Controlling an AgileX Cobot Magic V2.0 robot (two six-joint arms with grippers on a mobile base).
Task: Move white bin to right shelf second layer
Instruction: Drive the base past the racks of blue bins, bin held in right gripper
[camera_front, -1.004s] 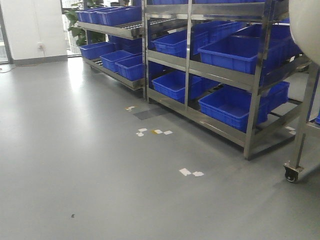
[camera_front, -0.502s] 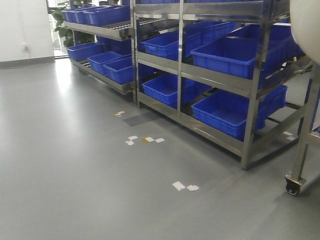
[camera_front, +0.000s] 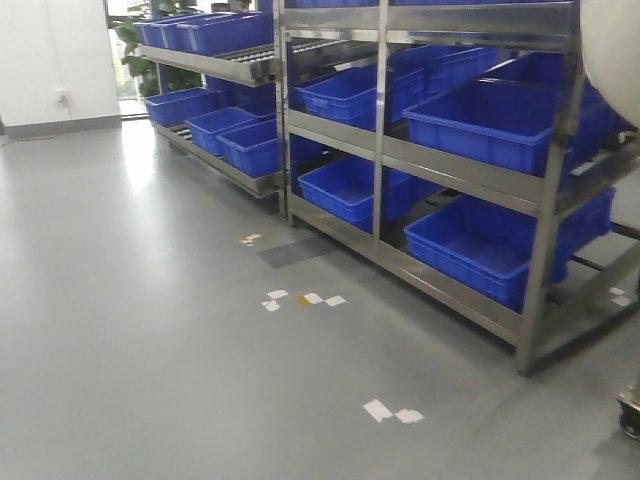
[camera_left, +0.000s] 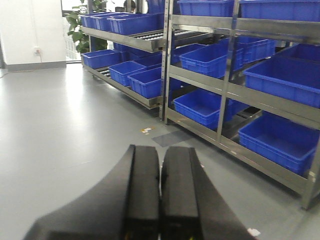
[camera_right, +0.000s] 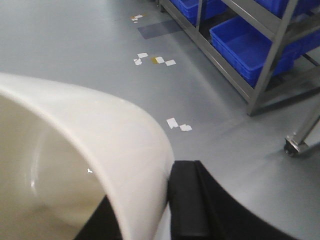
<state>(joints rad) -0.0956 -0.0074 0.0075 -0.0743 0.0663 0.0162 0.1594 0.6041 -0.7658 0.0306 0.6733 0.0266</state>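
Right tool pinching white bin wall; grey floor beyond

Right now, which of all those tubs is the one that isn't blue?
The white bin, clamped by the right gripper; every crate on the racks is blue.

You will find no text, label, brand or number that can be read in any of the three views. The white paper slips on the floor are too small for you to tell whether anything is written on them, and the blue crates on the racks show you only plain faces.
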